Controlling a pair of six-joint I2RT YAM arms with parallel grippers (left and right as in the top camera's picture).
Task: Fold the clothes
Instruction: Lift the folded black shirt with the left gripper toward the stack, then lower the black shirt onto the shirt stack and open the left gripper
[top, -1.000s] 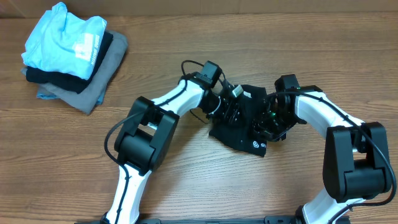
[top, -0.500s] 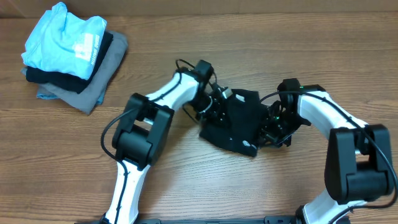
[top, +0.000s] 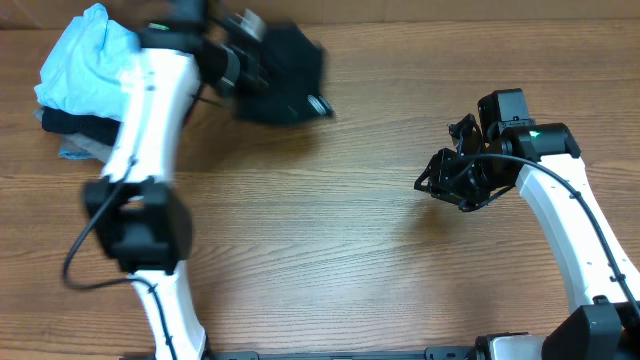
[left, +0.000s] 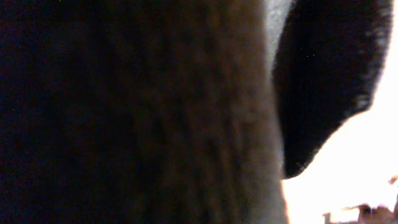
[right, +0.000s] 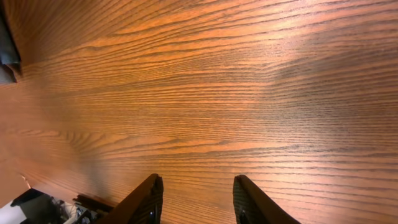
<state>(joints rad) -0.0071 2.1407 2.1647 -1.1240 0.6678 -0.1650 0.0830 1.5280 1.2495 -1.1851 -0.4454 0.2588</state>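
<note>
The clothes (top: 288, 72), a folded black bundle with a small white mark, hang blurred above the far left of the table, just right of the pile. My left gripper (top: 258, 72) is shut on their left edge, its fingertips buried in the cloth. Dark fabric (left: 124, 112) fills nearly all of the left wrist view and hides the jaws. My right gripper (top: 432, 184) hovers over bare wood at the right, well apart from the clothes. In the right wrist view it (right: 196, 182) stands open with only table between the fingers (right: 149, 199).
A pile sits at the far left corner: a light blue shirt (top: 85, 60) on top, with a dark garment and a grey one (top: 72, 150) beneath. The left arm (top: 150, 130) reaches over the pile's right side. Bare wood table (top: 330, 230) spans the middle.
The left arm has swung the black bundle from the table's middle up to the far left beside the pile. The right gripper has let go of it and drawn back right.
</note>
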